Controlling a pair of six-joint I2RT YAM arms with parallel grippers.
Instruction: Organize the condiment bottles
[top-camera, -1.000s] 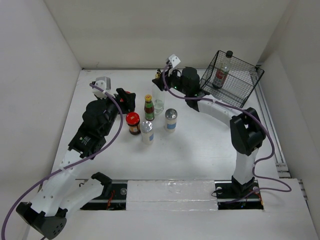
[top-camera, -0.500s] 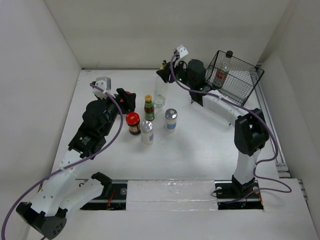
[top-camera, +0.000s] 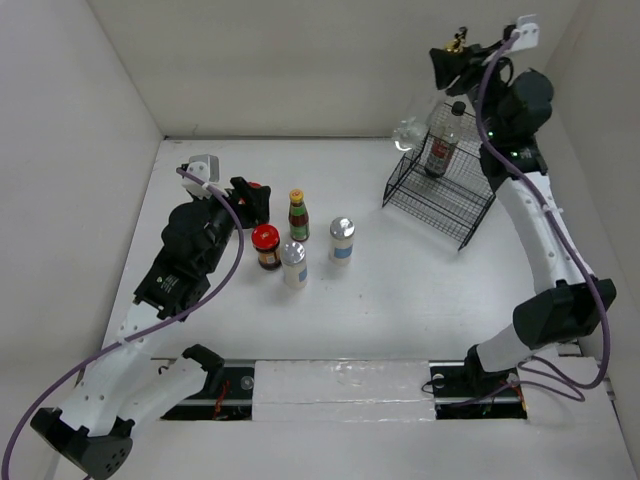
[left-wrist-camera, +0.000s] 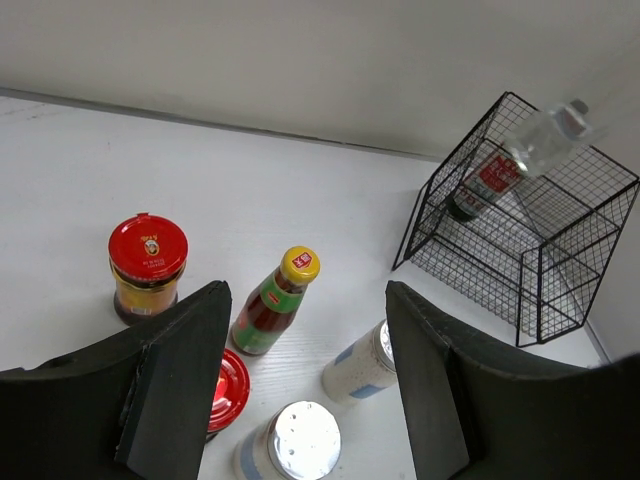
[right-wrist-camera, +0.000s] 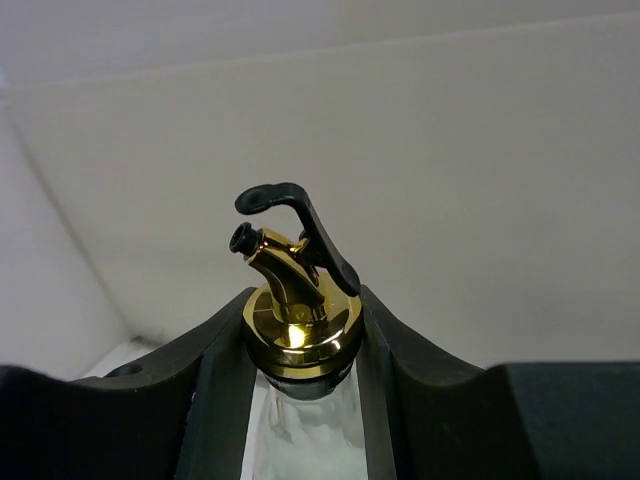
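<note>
Top external view: the right gripper (top-camera: 449, 63) is raised high near the back wall. It is clamped on the neck of the clear gold-capped bottle (top-camera: 410, 131), whose glass body hangs tilted just left of the black wire basket (top-camera: 470, 214). A black-capped bottle (top-camera: 440, 146) leans inside that basket. On the white table (top-camera: 400, 290), a yellow-capped bottle (top-camera: 297, 214), a red-lidded jar (top-camera: 266, 244) and two silver-lidded shakers (top-camera: 342, 240) stand close together. The left gripper (top-camera: 250, 202) hovers just beside them, empty.

Left wrist view: the left gripper's fingers (left-wrist-camera: 180, 380) stand well apart, with nothing between them and the table group below. A second red-lidded jar (left-wrist-camera: 148, 265) stands slightly off from the others. Beyond, the clear bottle slants in front of the basket.

Right wrist view: both right fingers (right-wrist-camera: 225, 360) press against the gold collar, just under the black-tipped pour spout.

The bottle is likely rigid, smooth and breakable. The neck beneath the flared collar looks like a sound hold, since the collar should stop it sliding out. The body hangs below the grip and may swing, so it probably needs lowering gently onto the wire.
</note>
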